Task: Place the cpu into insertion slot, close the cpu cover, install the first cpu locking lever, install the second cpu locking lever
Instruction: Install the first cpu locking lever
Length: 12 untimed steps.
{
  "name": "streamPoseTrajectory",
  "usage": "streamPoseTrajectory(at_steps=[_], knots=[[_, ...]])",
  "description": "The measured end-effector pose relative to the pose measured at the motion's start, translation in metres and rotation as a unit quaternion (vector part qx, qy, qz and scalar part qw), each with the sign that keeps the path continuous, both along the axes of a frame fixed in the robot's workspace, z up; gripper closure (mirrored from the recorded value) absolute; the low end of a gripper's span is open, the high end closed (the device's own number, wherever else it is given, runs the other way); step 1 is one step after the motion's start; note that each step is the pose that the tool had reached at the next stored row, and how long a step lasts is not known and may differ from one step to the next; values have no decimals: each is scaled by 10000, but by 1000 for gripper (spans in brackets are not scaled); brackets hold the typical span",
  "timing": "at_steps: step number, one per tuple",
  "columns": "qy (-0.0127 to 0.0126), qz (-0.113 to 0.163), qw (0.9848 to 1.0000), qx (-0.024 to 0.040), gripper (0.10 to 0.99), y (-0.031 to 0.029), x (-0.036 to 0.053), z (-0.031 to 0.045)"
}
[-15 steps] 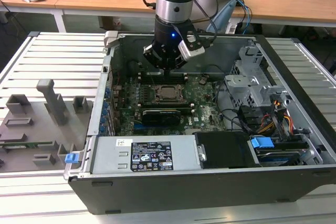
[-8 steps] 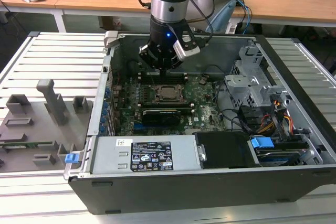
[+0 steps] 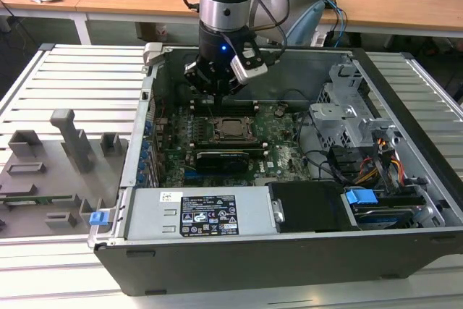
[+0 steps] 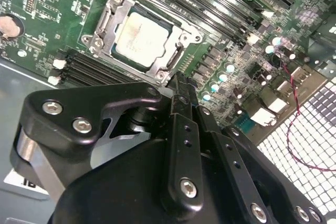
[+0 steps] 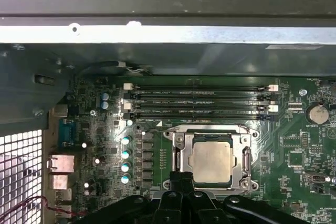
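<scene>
— Nearest the case front?
— Grey supply box [image 3: 145, 215], white sticker [image 3: 208, 215]; print too small to tell.
— Beyond?
— Black card [image 3: 224, 158], then the cpu [image 5: 211, 163], flat in the insertion slot [image 5: 210, 138]. It is square, edges parallel to the memory slots [image 5: 199, 100], with the cpu cover [image 5: 180, 150] down around it.
— The gripper [image 4: 177, 80]?
— Over the socket's rim, jaws closed together, holding nothing. Open air above, rear wall [image 3: 289, 70] behind.
</scene>
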<state>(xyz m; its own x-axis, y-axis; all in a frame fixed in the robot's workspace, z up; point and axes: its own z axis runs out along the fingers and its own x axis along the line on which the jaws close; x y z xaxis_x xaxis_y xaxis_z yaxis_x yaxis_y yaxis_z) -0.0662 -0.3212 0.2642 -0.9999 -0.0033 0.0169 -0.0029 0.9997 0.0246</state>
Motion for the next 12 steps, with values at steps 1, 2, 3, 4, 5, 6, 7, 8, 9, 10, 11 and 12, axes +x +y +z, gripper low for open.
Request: streamPoseTrajectory(at_steps=[1,2,3,4,5,6,7,8,9,10,11,12], knots=[[-3,0,10000,0,980,0,-13,0],[-5,0,10000,0,980,0,-23,0],[-7,1,10000,0,980,0,-32,0],[-8,2,10000,0,980,0,-41,0],[-10,2,10000,0,980,0,-53,0],[-10,2,10000,0,980,0,-63,0],[-10,3,10000,0,980,0,-70,-1],[-13,3,10000,-1,980,-1,-80,0],[-20,3,10000,1,980,0,-100,-1],[-24,3,10000,1,980,0,-108,-1],[-27,3,10000,2,980,0,-112,-1],[-34,4,10000,1,980,0,-121,-1]])
